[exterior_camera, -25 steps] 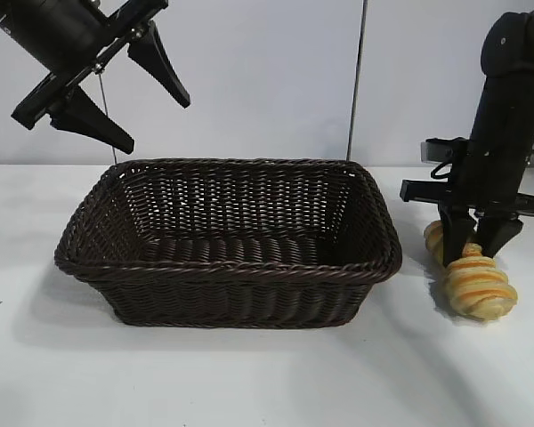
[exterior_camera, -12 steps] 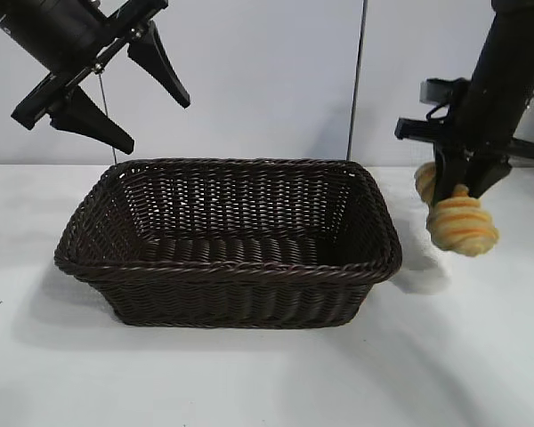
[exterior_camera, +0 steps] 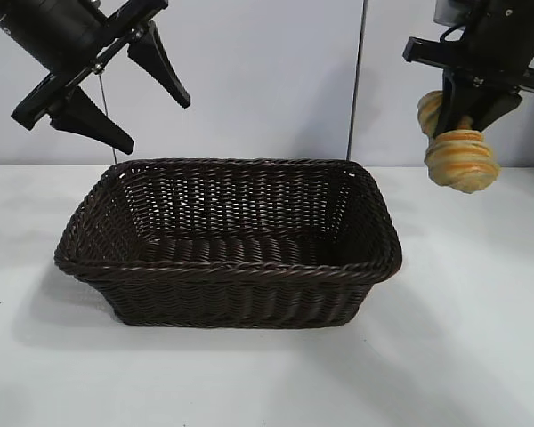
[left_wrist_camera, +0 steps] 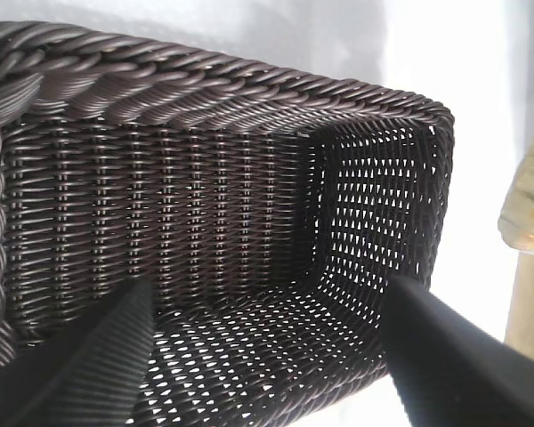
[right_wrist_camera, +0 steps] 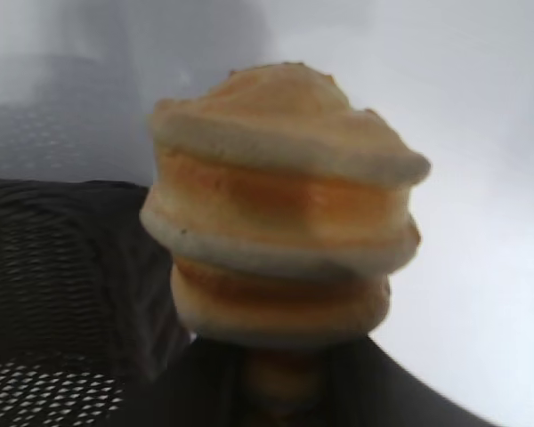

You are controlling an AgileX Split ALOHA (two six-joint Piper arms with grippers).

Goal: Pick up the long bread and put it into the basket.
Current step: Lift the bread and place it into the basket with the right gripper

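Note:
The long bread [exterior_camera: 460, 156], golden-yellow with orange-brown ridges, hangs in the air at the upper right, clamped in my right gripper [exterior_camera: 467, 123]. It is above and to the right of the dark brown wicker basket [exterior_camera: 231, 267], which stands on the white table. In the right wrist view the bread [right_wrist_camera: 285, 209] fills the middle, with the basket [right_wrist_camera: 62, 267] beyond it. My left gripper [exterior_camera: 116, 89] is open and empty, raised over the basket's left end. In the left wrist view its fingers [left_wrist_camera: 445, 356] frame the basket's inside [left_wrist_camera: 205, 222], and the bread [left_wrist_camera: 529, 209] shows at the edge.
The white table [exterior_camera: 463, 338] spreads around the basket. A grey back wall with a vertical seam [exterior_camera: 358, 80] stands behind it.
My right gripper has lifted the bread off the table, straight up and slightly left, from table level to well above the basket's rim. The left arm has not moved.

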